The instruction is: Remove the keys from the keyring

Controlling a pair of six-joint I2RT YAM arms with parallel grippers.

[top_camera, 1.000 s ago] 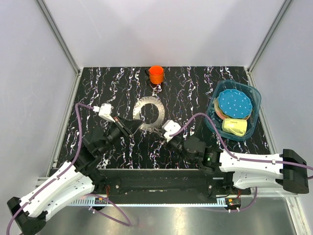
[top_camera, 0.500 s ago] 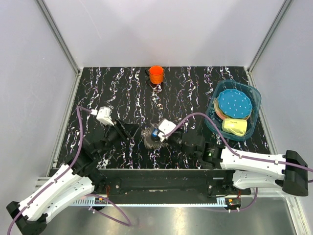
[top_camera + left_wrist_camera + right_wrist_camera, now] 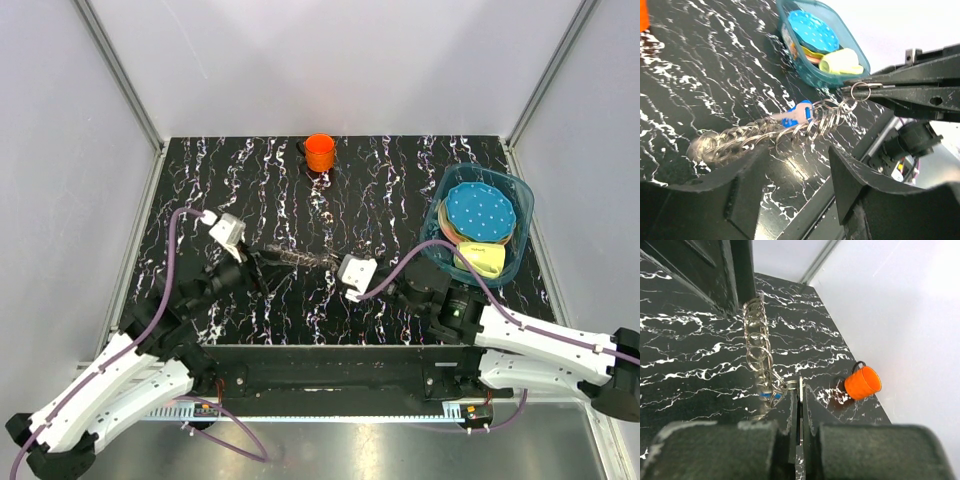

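Two arms at a black marbled table (image 3: pixel 220 180), seen from above and from each wrist. The keys (image 3: pixel 297 258) are drawn out into a sagging line of overlapping metal loops between the two grippers, at the near middle of the table. The right gripper (image 3: pixel 338 264) has its fingers pressed flat together, pinching the keys by the small round loop (image 3: pixel 860 91) at their right end; in the right wrist view no gap shows between the fingers (image 3: pixel 790 405), and the line runs away from them towards the left arm. The left gripper (image 3: pixel 258 268) stands with its fingers well apart and nothing between them; in the left wrist view the keys pass above and beyond the gap, their far end lying low beside the left finger (image 3: pixel 740 170). Whether that end touches the finger or the table cannot be told. A small blue piece (image 3: pixel 795 114) sits towards the right end of the line. An orange cup (image 3: pixel 320 152) stands upright at the far edge, well apart from the keys. A teal tub (image 3: pixel 437 215) at the right holds a blue dotted disc (image 3: pixel 478 210) and a pale yellow item (image 3: pixel 478 260).
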